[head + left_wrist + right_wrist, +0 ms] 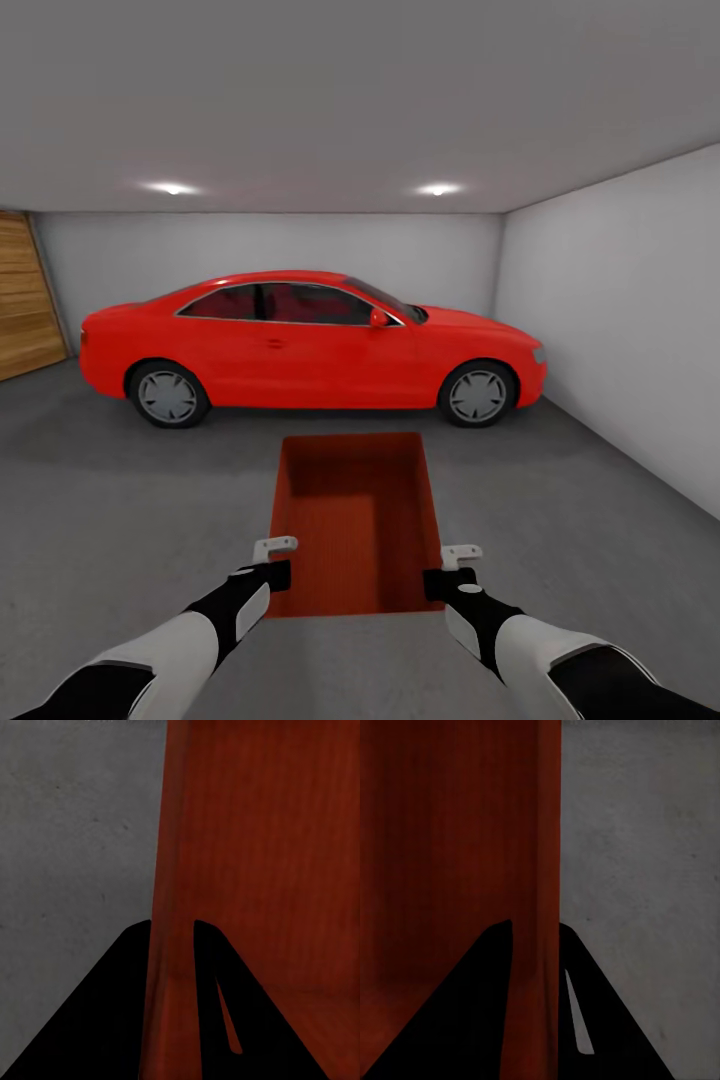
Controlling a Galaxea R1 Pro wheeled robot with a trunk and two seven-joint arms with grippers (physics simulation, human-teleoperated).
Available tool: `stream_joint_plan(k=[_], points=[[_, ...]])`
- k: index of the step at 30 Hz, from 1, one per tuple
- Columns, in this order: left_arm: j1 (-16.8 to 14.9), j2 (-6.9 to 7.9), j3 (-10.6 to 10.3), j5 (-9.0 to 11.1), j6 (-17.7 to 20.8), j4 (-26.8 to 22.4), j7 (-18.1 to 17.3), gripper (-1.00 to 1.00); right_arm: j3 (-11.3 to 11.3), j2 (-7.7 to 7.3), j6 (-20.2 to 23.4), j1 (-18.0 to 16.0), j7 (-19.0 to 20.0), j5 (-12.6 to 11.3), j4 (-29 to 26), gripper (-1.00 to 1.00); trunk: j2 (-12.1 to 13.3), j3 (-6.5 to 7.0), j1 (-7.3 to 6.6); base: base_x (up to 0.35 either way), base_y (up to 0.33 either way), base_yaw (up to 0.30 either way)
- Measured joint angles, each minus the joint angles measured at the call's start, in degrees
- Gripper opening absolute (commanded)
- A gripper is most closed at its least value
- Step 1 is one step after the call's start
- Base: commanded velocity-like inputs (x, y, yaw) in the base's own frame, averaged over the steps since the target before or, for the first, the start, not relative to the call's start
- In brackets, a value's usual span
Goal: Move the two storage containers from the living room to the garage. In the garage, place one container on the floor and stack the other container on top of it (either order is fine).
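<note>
Both tools, the left tool and the right tool, were pinched shut on the long walls of the storage container, which hung well above the garage floor before the red car, so I judged carrying it level was best.
</note>
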Motion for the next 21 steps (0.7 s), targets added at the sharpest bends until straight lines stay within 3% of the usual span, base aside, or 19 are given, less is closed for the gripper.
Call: stream_joint_plan(k=[9, 21], points=[[0.0, 0.0, -0.1, 0.0, 0.3, -0.1, 0.0, -1.0, -0.1, 0.0, 0.1, 0.0, -0.1, 0.1, 0.0, -1.0, 0.0, 0.0, 0.01, 0.297, 0.0, -0.035], [0.0, 0.06, 0.1, 0.0, 0.1, -0.2, -0.1, -1.0, -0.6, 0.03, 0.3, 0.0, -0.3, 0.9, -0.5, -1.0, 0.0, 0.0, 0.03, 0.028, 0.0, -0.264]])
